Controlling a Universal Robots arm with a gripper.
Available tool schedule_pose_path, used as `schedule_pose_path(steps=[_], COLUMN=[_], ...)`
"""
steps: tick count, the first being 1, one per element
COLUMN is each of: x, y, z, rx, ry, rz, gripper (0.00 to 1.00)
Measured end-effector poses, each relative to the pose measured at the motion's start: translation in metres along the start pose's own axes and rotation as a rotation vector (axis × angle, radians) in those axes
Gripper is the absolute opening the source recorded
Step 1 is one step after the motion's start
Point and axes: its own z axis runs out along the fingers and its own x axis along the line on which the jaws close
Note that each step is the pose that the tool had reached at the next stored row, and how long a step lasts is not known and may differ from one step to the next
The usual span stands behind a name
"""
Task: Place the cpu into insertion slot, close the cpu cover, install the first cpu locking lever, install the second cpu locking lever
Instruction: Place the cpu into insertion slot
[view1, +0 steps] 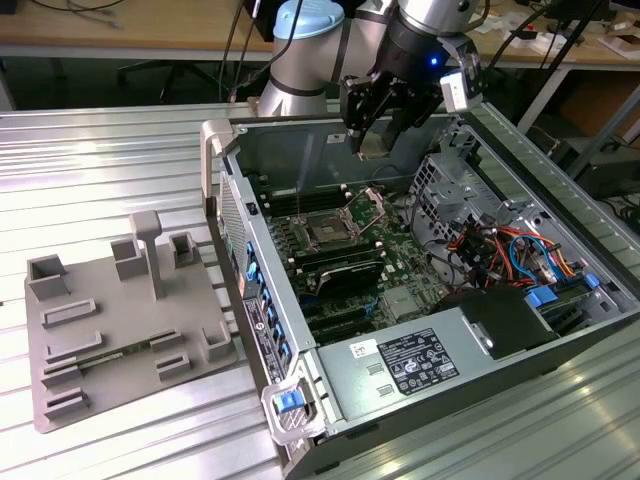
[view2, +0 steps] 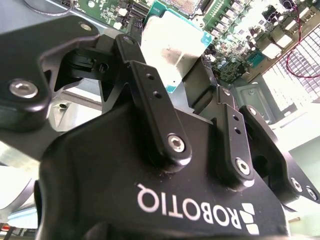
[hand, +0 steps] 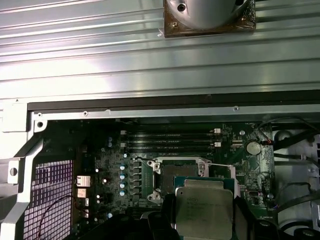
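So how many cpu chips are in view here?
1: the cpu is gripped in the pincer, held over the open case. The insertion slot looks empty; another chip could be hidden elsewhere.

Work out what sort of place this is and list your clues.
Probably a robotics lab: a silver robot arm holds a silver square cpu over an open metal computer case on a ribbed aluminium table, cluttered wooden workbenches behind.
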Motion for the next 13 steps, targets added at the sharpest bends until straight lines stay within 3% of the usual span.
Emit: schedule_pose_path(steps=[13], x=[0.0000], y=[-0.0003], z=[0.0032], rx=[0.0005], ry=[0.0000], rz=[0.000], gripper=[0.55])
